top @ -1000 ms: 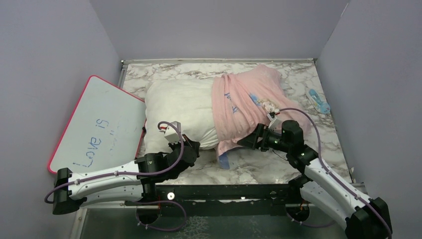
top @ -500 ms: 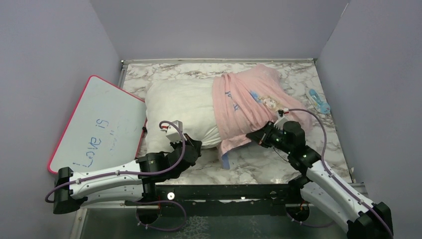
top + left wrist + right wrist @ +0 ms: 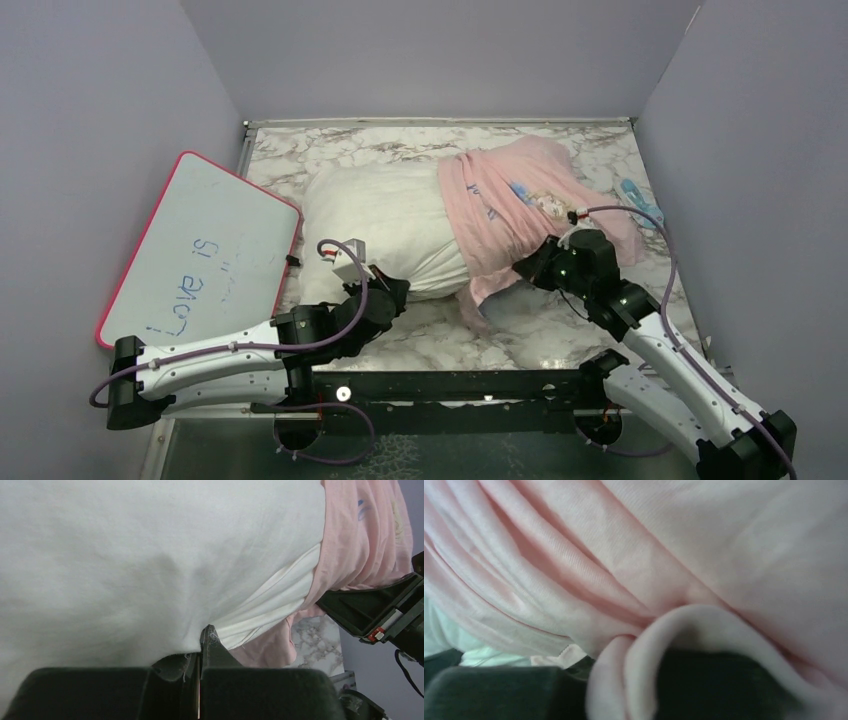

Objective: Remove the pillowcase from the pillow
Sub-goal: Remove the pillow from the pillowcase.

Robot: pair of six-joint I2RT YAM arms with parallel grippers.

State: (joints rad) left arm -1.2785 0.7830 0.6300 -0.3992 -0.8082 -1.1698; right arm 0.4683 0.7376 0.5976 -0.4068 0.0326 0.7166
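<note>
The white pillow (image 3: pixel 385 215) lies across the marble table, its right half inside the pink pillowcase (image 3: pixel 520 195). My left gripper (image 3: pixel 392 290) is at the pillow's near edge, shut on a pinch of its white fabric (image 3: pixel 150 555), with the fingertips (image 3: pixel 202 632) pressed together. My right gripper (image 3: pixel 528 265) is at the near lower edge of the pillowcase. In the right wrist view it (image 3: pixel 624 665) is shut on a bunched fold of pink pillowcase (image 3: pixel 724 545), which drapes over one finger. The pillowcase (image 3: pixel 360 545) also shows at the right of the left wrist view.
A pink-edged whiteboard (image 3: pixel 200 250) with blue writing leans at the left of the table. A small blue object (image 3: pixel 640 205) lies near the right wall. Purple walls close in three sides. A black frame (image 3: pixel 450 385) runs along the near edge.
My right gripper closed on the pillowcase and moved right and back, dragging the pink fabric rightward; the pillow shifted slightly right too. My left gripper kept its grip and barely moved.
</note>
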